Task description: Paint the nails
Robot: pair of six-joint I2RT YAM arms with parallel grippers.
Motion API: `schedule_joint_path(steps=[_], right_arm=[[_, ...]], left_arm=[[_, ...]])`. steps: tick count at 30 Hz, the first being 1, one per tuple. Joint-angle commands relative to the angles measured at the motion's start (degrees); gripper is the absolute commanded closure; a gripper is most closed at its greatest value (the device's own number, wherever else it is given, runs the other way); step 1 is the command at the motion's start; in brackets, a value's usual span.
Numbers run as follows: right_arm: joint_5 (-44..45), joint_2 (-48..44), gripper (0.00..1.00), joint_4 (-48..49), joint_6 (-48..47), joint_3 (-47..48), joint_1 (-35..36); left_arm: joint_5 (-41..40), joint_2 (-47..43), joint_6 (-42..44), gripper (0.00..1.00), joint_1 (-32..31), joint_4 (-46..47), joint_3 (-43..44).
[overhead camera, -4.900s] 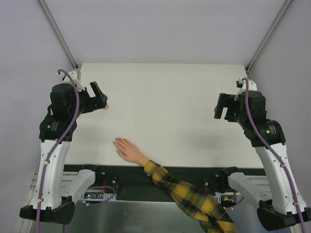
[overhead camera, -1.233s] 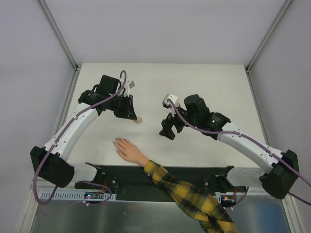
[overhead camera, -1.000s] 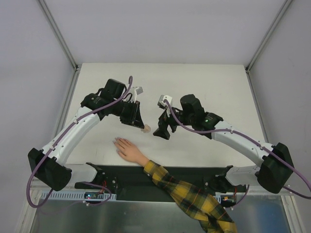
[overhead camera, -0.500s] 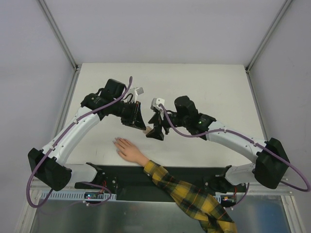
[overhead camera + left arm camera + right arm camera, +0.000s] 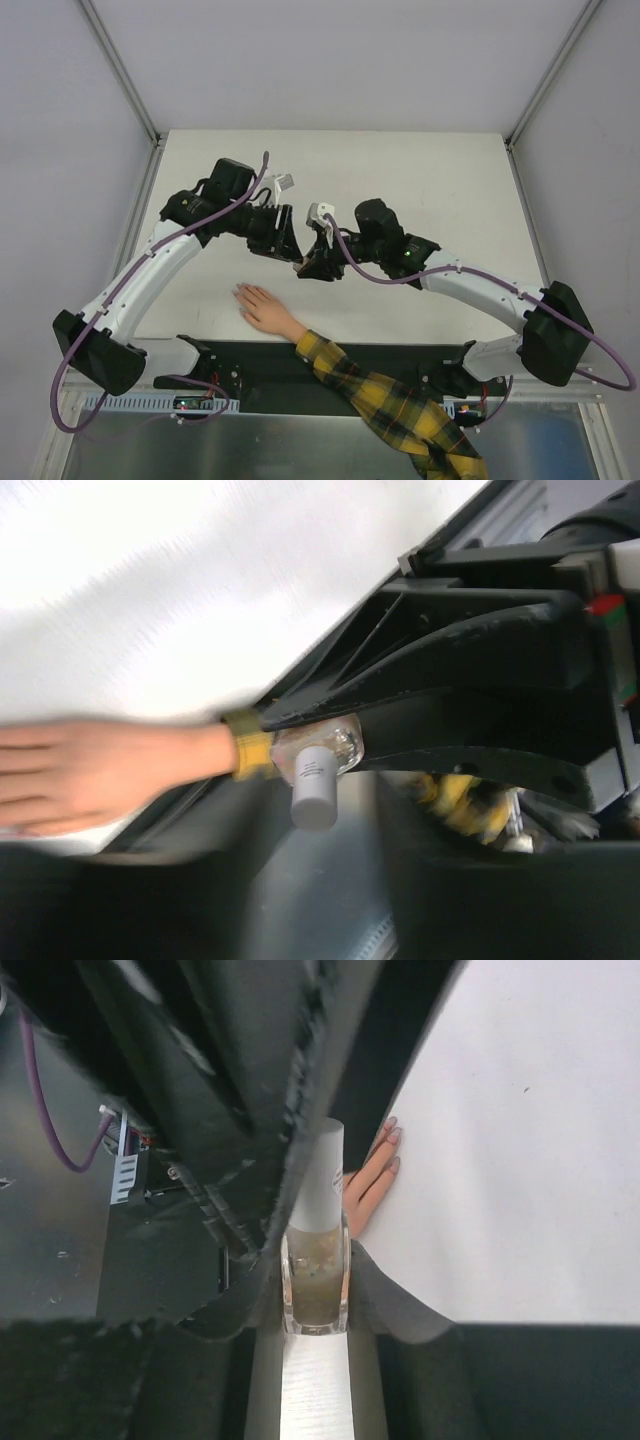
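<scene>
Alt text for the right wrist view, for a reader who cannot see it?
The right pincer grips a small glass nail polish bottle, its white cap pointing away beside the dark bulk of the left arm. Past it, fingers of the mannequin hand lie on the white table.

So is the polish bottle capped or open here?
Capped: both wrist views show the white cap seated on the neck of the glass polish bottle.
</scene>
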Motion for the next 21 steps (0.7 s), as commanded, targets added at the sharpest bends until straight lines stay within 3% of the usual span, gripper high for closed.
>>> schedule_joint_path(steps=[1, 3, 5, 9, 10, 12, 13, 15, 17, 21], right_arm=[[2.05, -3.95, 1.00, 2.68, 4.91, 1.21, 0.43], [2.49, -5.80, 0.99, 2.77, 7.01, 0.07, 0.43], [2.66, -8.79, 1.00, 2.68, 8.51, -0.46, 0.35], [1.79, -13.45, 0.99, 2.68, 12.03, -0.03, 0.17], [1.35, -14.85, 1.00, 2.68, 13.25, 0.15, 0.17], [0.04, -16.00, 1.00, 2.68, 14.58, 0.68, -0.09], [-0.67, -16.27, 0.99, 2.68, 15.80, 1.03, -0.44], [-1.90, -16.62, 1.00, 2.51, 16.78, 1.82, -0.80], [-3.04, -16.80, 0.99, 2.59, 17.57, 2.79, -0.71], [-2.52, -17.85, 1.00, 3.12, 17.84, 2.97, -0.80]], left_arm=[[-5.62, -7.74, 0.67, 0.26, -0.21, 4.83, 3.62], [-4.49, -13.26, 0.85, 0.04, -0.29, 14.02, 0.12], [-3.00, -16.36, 0.06, 0.04, -0.29, 20.64, -3.05], [5.08, -23.21, -5.98, 0.13, -0.47, 42.60, -15.00], [6.14, -24.10, -7.05, 0.20, -0.56, 51.35, -17.02], [7.11, -26.03, -10.47, 0.23, -0.82, 59.57, -22.91], [7.73, -26.47, -11.97, 0.24, -0.82, 69.27, -24.84], [8.78, -26.66, -16.44, 0.27, -1.26, 78.99, -29.16], [10.01, -26.04, -17.78, 0.34, -1.35, 85.24, -29.61], [12.12, -23.85, -17.08, 0.46, -1.61, 85.71, -27.33]])
